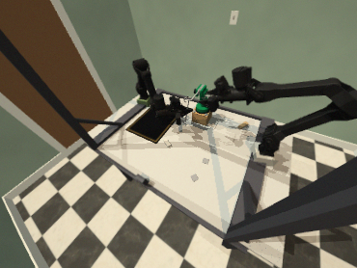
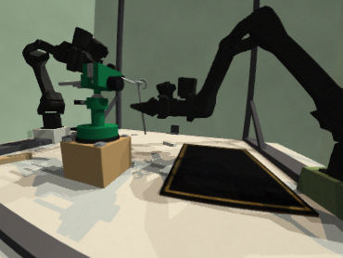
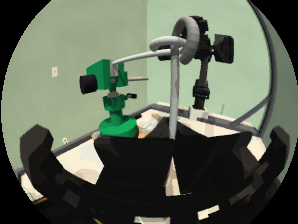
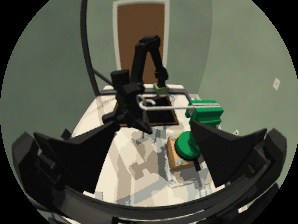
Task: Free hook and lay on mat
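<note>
A green vise (image 2: 99,83) stands on a tan block (image 2: 95,160) and clamps a grey hook (image 2: 134,83) that points sideways. A second grey hook (image 2: 142,109) hangs from its curved end, shaft down. My left gripper (image 2: 136,107) is shut on that hanging shaft, above the table beside the black mat (image 2: 232,178). In the left wrist view the shaft (image 3: 174,90) rises from between my closed fingers. My right gripper (image 2: 99,48) is open and empty, up behind the vise. Its fingers frame the vise (image 4: 200,112) in the right wrist view.
Small loose pieces (image 1: 194,177) lie scattered on the table, and a tan bar (image 1: 243,125) lies to the right of the vise. A green mount (image 2: 322,187) sits at the left arm's base by the mat's corner. Dark frame posts (image 2: 254,93) stand at the table edges.
</note>
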### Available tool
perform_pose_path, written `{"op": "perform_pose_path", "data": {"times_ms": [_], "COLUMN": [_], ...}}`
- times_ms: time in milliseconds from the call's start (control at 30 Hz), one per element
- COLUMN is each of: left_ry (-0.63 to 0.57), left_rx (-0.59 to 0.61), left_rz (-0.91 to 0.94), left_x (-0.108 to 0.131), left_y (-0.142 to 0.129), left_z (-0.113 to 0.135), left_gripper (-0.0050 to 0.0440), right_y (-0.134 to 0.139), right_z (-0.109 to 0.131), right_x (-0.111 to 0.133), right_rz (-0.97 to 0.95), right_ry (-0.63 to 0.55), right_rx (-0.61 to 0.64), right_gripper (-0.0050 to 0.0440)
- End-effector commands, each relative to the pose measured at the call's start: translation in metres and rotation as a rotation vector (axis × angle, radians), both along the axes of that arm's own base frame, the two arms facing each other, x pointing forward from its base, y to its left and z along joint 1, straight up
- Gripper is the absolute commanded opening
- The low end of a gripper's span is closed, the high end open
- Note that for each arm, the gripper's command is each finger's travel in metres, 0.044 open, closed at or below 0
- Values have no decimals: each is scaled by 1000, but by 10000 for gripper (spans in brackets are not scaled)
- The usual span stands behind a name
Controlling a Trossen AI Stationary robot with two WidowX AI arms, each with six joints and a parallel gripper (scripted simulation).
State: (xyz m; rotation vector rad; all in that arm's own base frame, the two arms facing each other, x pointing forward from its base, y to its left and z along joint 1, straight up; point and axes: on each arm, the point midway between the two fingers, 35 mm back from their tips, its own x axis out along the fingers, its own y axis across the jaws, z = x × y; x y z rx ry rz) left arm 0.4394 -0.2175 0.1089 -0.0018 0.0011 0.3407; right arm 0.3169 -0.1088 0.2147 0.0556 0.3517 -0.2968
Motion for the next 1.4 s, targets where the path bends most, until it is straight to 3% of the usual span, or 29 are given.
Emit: {"op": "perform_pose_path", "data": {"times_ms": [0,1367], "left_ry": [-20,-21], "left_rx": [-16,-16], "left_rz": [2,2], "left_x": [0,3], "left_y": [-1,1], "left_z": [15,40], "left_gripper": [0,0], "right_y": [0,0], "right_z": [7,7], "right_x": [0,0], "right_rz": [5,5], "right_ry": [-18,-18], "right_rx": [-10,-10], "right_gripper": [440,440]}}
